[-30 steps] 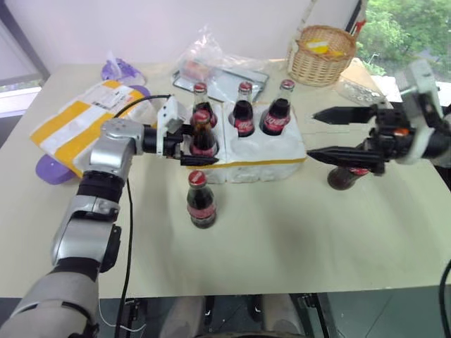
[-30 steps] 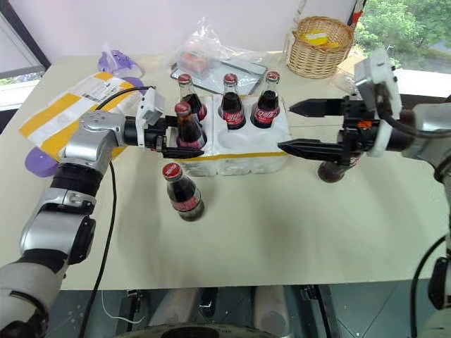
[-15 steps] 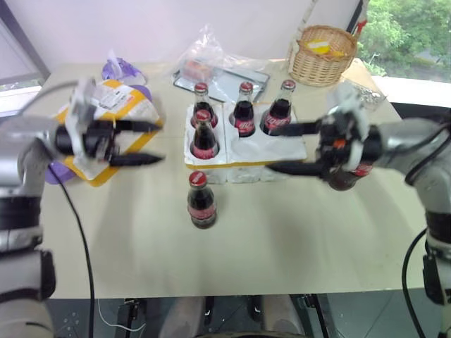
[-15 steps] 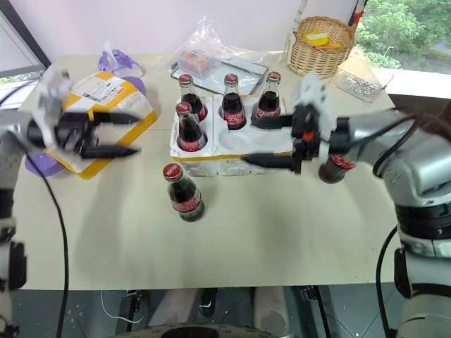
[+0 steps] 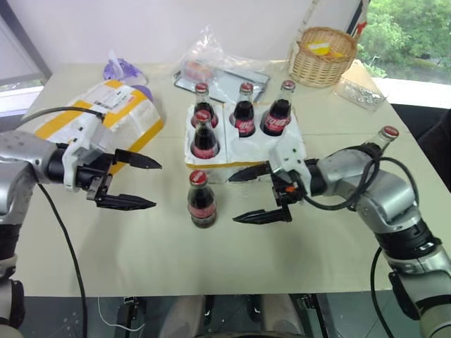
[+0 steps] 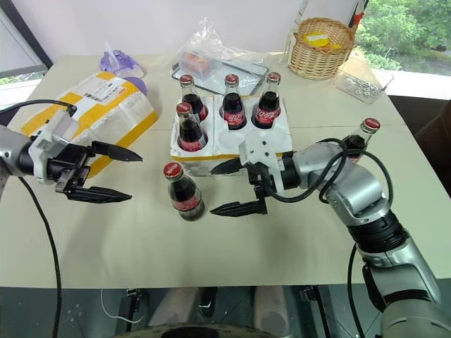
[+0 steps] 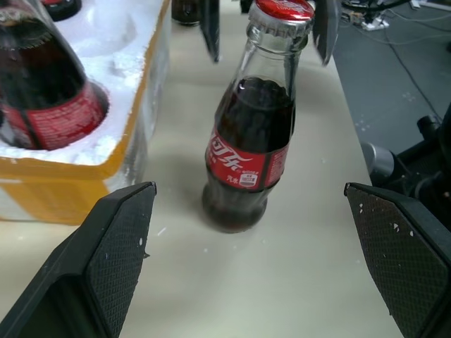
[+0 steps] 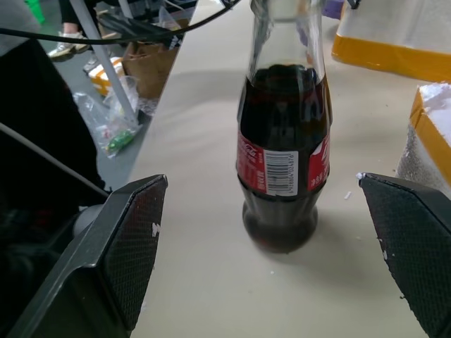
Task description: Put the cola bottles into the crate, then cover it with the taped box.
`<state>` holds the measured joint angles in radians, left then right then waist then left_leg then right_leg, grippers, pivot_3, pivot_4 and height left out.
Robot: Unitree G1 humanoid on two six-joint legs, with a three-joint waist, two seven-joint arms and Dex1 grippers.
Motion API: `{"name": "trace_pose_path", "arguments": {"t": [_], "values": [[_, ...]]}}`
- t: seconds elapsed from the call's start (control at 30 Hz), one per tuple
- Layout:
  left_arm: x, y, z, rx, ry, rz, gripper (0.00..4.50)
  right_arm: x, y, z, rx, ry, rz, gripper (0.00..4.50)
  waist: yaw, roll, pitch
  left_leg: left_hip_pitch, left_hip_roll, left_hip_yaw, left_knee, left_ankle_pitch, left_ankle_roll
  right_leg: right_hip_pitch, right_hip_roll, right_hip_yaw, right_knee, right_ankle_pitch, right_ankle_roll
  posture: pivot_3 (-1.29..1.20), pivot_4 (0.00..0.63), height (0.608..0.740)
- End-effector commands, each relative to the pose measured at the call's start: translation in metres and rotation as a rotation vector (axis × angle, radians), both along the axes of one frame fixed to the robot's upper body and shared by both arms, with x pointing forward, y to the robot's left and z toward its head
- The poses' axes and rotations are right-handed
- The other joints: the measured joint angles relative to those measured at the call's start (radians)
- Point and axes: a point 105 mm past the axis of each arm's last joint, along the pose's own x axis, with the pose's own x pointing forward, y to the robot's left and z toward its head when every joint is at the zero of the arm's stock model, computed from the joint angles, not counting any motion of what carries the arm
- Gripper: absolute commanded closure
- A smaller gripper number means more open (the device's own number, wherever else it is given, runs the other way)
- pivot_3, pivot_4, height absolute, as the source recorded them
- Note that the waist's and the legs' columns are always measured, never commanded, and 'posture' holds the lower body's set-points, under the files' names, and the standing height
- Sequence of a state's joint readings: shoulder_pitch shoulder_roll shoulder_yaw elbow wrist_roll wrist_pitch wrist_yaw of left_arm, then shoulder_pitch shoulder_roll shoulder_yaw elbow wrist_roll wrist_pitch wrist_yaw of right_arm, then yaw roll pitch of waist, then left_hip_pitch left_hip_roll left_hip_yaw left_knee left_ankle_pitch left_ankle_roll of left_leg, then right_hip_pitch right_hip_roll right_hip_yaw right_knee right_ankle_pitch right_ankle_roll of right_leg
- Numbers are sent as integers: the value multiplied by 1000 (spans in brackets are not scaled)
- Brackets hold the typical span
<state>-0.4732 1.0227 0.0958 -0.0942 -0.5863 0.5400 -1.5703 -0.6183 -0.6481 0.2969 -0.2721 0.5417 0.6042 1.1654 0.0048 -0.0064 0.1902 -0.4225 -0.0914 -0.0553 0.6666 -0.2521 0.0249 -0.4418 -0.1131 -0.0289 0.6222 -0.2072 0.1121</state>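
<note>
White foam crate [image 5: 243,151]: in the left eye view we see it in the middle of the bench [image 5: 232,253], with a yellow band along its top rim.
Bottles in crate: we count four cola bottles [image 5: 244,110] upright in its slots, three in the far row and one in the near row at the left end.
Loose bottle [image 5: 201,201]: it stands upright on the bench just in front of the crate, between our two claws.
Sixth bottle [image 5: 380,139]: it stands to the right of the crate, partly hidden behind our right arm.
Taped box [image 5: 106,120]: it lies to the left of the crate, tilted, with yellow stripes and a white label.
Left claw [image 5: 144,183]: its fingers are spread wide and hold nothing; it points toward the loose bottle from the left.
Right claw [image 5: 243,194]: it is also wide apart and empty, and it points at the loose bottle from the right.
Right eye view, background: a wicker basket [image 6: 322,45] and a plastic bag [image 6: 206,51] are at the far side.
Left wrist view: the loose bottle is between our spread fingers [image 7: 106,260], not touched, with the crate beside it.
Right wrist view: the same bottle stands between the separated fingers [image 8: 130,239], free on the bench.
</note>
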Motion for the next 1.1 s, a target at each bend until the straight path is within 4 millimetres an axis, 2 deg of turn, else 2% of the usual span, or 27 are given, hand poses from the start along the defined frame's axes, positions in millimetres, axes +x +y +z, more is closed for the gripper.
{"name": "trace_pose_path", "arguments": {"t": [0.03, 0.17, 0.4, 0.63, 1.1], "values": [[-5, -2, 15, -34, -43, 12, 21, 3, 14, -5, 13, -5, 3, 0, -1, 0, 0, 0, 0, 0, 0, 0, 0, 0, 0, 0, 0, 0, 0, 0, 150, 740], [-9, -1, 15, -12, -41, 17, 21, 8, 18, -13, 6, 32, -6, 0, 0, 0, 0, 0, 0, 0, 0, 0, 0, 0, 0, 0, 1, 0, 0, 0, 150, 740], [-6, -1, 12, -17, -45, 38, 21, 0, 34, -9, 45, 54, 62, 0, -1, 0, 0, 0, 0, 0, 0, 0, 0, 0, 1, 0, 2, 0, 0, 0, 150, 740], [-3, -2, 14, -23, -63, 41, 21, 3, 51, -8, 88, 116, 74, 0, -10, 0, 0, 1, 0, -1, 0, 0, -1, -1, 1, 0, 3, 0, 0, 0, 150, 740], [-1, -1, 14, -28, -68, 53, 21, 11, 76, -29, 107, 185, 23, 0, -20, 0, 0, 1, 0, -1, 0, 1, -2, -2, 1, 0, 5, 0, -1, 0, 150, 740]]}}
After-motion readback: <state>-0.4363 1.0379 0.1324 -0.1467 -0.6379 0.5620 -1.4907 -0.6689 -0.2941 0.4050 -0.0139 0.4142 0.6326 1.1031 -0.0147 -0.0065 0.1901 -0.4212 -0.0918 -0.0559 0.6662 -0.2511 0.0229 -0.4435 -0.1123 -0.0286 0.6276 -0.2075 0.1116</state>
